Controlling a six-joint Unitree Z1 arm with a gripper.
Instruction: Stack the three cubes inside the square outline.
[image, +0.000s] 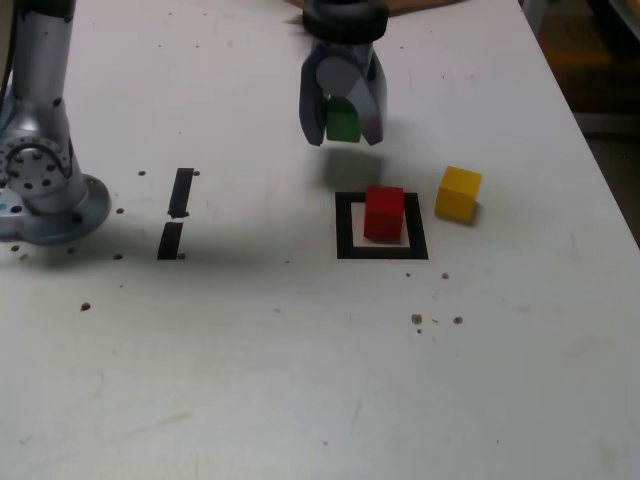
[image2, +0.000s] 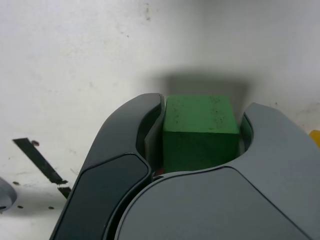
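Gripping the green cube (image: 342, 123), the hand (image: 343, 125) hangs above the counter (image: 300, 380), beyond the square outline (image: 345, 232). Red cube (image: 384, 213) sits inside the outline; yellow cube (image: 458, 193) just right, exterior view.

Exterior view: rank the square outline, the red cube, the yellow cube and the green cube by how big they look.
1. square outline, clearly the widest.
2. red cube and yellow cube: they look alike, so I won't rank them.
3. green cube: looks smallest, but the gripper hides part of it and it is farther from the camera, so unsure.
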